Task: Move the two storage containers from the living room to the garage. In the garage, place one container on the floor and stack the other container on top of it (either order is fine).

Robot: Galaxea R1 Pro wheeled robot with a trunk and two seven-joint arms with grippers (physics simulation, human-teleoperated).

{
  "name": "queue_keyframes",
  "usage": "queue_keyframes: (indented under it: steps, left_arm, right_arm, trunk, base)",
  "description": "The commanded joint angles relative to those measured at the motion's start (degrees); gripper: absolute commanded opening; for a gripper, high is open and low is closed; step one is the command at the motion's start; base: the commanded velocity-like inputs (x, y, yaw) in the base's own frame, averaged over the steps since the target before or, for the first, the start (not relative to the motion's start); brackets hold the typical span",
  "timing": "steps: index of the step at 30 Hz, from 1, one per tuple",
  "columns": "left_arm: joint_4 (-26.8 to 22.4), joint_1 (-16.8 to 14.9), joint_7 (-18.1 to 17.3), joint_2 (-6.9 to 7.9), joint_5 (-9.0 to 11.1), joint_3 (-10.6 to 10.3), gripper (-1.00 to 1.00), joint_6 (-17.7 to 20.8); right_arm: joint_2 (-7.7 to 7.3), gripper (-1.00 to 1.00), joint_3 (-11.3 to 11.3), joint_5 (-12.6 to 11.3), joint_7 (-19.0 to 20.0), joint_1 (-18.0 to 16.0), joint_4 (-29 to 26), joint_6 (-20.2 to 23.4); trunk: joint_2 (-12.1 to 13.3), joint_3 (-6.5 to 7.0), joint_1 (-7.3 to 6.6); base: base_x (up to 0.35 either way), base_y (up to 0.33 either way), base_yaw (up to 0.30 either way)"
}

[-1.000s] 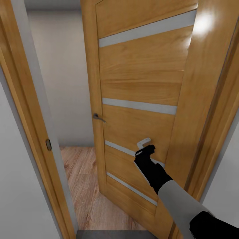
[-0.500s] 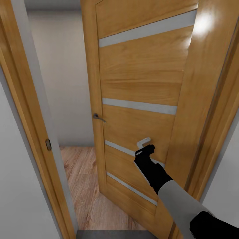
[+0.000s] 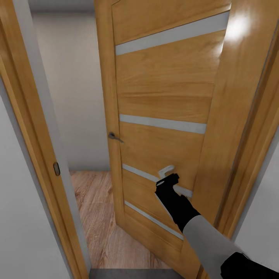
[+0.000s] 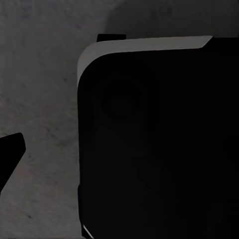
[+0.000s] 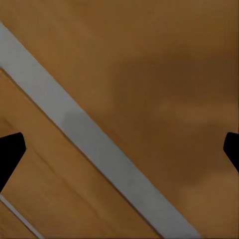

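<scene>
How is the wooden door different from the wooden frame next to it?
The door has pale grey stripes across it; the door frame on the other side of the opening is plain wood. The door carries a small metal handle; the door frame has only a small dark oval plate. The door stands swung ajar, with the right gripper at its face; nothing touches the door frame. Both are the same honey-orange wood.

your head camera looks down at the orange striped door (image 3: pixel 162 100); your right wrist camera sits very near this same door (image 5: pixel 164 74); your left wrist camera faces the dark grey floor (image 4: pixel 40 99).
</scene>
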Motion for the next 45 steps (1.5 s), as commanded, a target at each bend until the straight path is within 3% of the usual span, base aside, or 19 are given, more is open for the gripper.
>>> queue_keyframes:
  steps: [1,15,45]
  left_arm:
    - [-0.1,0.0,0.0,-0.02,0.1,0.1,1.00,-0.1]
    - [-0.4,-0.1,0.0,-0.20,0.1,0.1,1.00,-0.2]
    - [-0.4,-0.1,0.0,-0.20,0.1,0.1,1.00,-0.2]
  right_arm:
    - [0.09,1.00,0.1,0.6,0.1,0.0,0.0,0.6]
    - [0.36,1.00,0.2,0.8,-0.1,0.1,-0.8,3.1]
    - [0.14,1.00,0.7,1.1,-0.4,0.1,-0.2,3.2]
  trunk:
    - [0.0,-0.06,0.00]
    - [0.0,-0.06,0.00]
    - [0.0,-0.06,0.00]
  base:
    - [0.000,0.000,0.000]
    - [0.000,0.000,0.000]
    - [0.000,0.000,0.000]
